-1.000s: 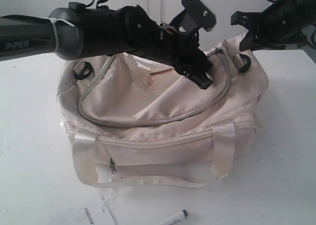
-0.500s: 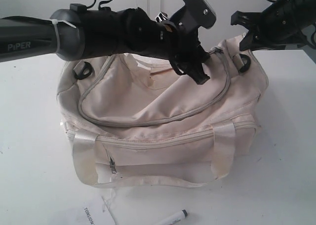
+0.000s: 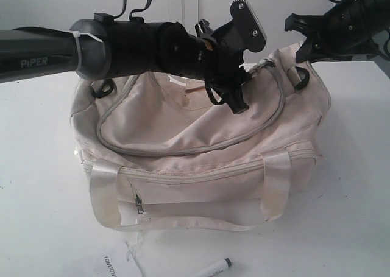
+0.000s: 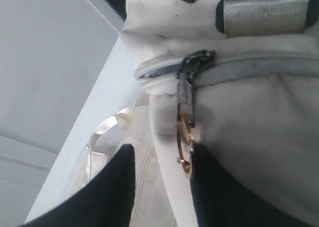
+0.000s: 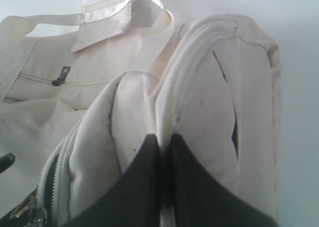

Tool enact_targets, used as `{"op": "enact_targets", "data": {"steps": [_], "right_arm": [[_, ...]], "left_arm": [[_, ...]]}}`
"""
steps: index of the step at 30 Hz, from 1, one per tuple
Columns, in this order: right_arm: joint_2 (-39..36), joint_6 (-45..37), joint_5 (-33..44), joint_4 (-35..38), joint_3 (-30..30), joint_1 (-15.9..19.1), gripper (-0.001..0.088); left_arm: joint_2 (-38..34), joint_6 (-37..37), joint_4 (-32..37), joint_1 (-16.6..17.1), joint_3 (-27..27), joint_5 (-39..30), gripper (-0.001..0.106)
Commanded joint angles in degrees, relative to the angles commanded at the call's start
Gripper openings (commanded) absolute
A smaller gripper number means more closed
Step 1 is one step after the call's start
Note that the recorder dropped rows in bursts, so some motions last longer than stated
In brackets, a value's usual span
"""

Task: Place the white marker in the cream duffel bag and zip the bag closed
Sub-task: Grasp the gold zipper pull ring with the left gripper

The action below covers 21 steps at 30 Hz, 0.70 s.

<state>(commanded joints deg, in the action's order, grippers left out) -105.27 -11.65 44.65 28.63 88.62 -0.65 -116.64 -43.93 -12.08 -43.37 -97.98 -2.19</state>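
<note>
The cream duffel bag (image 3: 201, 143) sits mid-table, with its top zipper slider (image 3: 266, 63) near the right end. The white marker (image 3: 213, 268), dark-capped, lies on the table in front of the bag. My left gripper (image 3: 234, 100) hovers over the bag's top near the slider. In the left wrist view it (image 4: 162, 149) stands open around a fold of bag fabric, and the gold ring (image 4: 185, 149) hanging from the zipper pull (image 4: 185, 100) lies against one finger. My right gripper (image 5: 163, 137) is shut on the bag's zipper seam at its right end (image 3: 303, 45).
A white paper tag (image 3: 116, 265) with print lies beside the marker at the table's front edge. The bag's shiny strap handles (image 3: 103, 195) hang down its front, above a front zip pocket (image 3: 139, 203). White table (image 3: 36, 185) surrounds the bag.
My left gripper has rolled, staying just above the bag's top. The right gripper keeps its pinch; bag and marker have not moved.
</note>
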Motion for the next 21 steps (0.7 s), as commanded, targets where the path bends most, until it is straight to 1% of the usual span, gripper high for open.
{"op": "enact_targets", "data": {"steps": [6,7,11,16,18,20,21], "right_arm": [[0.0,0.0,0.0,0.0,0.0,0.0,0.0],[0.0,0.0,0.0,0.0,0.0,0.0,0.0],[0.0,0.0,0.0,0.0,0.0,0.0,0.0],[0.0,0.0,0.0,0.0,0.0,0.0,0.0],[0.0,0.0,0.0,0.0,0.0,0.0,0.0],[0.0,0.0,0.0,0.0,0.0,0.0,0.0],[0.0,0.0,0.0,0.0,0.0,0.0,0.0]], "left_arm": [[0.0,0.3,0.0,0.0,0.0,-1.9,0.001],[0.0,0.5,0.0,0.0,0.0,-2.3,0.0],[0.0,0.9,-0.7,0.0,0.0,-2.1,0.0],[0.0,7.3,-0.9,-0.1,-1.8,-2.6,0.0],[0.0,9.4,-0.9,-0.2,-3.5,-4.6,0.0],[0.0,9.7,-1.3,-0.2,-5.0,-7.7,0.0],[0.0,9.7,-2.7,-0.2,-6.1,-9.9,0.0]]}}
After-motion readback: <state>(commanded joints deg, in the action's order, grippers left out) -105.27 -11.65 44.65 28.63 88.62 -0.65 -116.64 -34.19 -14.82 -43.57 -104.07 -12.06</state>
